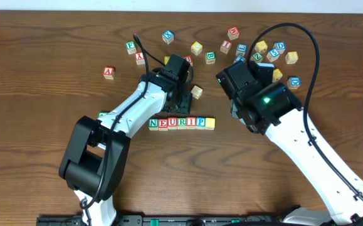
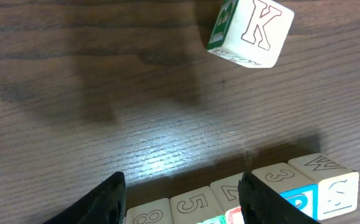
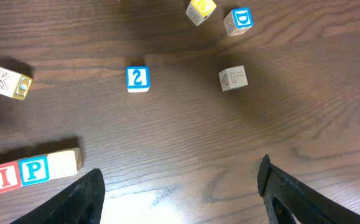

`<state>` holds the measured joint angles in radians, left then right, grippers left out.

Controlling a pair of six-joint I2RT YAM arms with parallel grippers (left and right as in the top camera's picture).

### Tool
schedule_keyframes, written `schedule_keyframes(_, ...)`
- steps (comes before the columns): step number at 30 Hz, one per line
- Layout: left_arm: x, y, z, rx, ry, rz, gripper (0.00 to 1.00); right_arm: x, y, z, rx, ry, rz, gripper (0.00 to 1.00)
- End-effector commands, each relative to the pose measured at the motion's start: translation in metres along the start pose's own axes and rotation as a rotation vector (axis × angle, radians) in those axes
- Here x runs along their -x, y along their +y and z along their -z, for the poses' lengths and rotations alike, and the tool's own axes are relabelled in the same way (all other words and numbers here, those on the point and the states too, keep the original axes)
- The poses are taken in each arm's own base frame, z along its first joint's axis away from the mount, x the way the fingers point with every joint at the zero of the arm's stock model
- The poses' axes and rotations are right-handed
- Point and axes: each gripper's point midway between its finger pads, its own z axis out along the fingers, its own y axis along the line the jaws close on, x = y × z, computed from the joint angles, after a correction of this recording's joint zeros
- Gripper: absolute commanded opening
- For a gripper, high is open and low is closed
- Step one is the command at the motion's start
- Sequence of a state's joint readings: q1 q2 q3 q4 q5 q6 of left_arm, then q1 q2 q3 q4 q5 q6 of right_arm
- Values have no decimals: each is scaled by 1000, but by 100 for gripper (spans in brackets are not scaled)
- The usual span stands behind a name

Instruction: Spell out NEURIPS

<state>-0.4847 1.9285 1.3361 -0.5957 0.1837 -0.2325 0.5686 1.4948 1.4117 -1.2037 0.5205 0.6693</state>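
While both arms hang over the dark wood-grain table (image 1: 37,50), the NEURIPS row (image 1: 181,123) lies complete right under the left jaws.
The left jaws stand part open and grip nothing; the row's middle cubes show between them, cut off by the frame edge. The right jaws gape wide and empty, with the row's end off to their left. A K cube (image 2: 251,31) sits ahead of the left jaws. The yellow end cube (image 1: 210,122) is too small to read from overhead.

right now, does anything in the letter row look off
Nothing much: the row sits straight, cubes touching. Only the yellow end cube is too small to read from overhead; the left wrist view shows an S on it.
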Motion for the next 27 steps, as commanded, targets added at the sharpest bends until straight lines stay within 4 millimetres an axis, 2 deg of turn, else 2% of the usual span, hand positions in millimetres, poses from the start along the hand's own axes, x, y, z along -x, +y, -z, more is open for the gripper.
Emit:
schedule_keyframes(1, 9, 1, 4, 19, -27, 4, 57, 6, -1, 6, 16, -15, -12, 74)
schedule_keyframes(10, 4, 8, 4, 60, -13, 24, 57, 5, -1, 6, 16, -12, -10, 74)
schedule_keyframes(22, -5, -7, 0, 59, 4, -10, 57, 2, 2, 6, 34, 3, -10, 74)
schedule_keyframes(27, -8, -4, 0, 116, -2, 15, 57, 2, 2, 6, 34, 3, -10, 74)
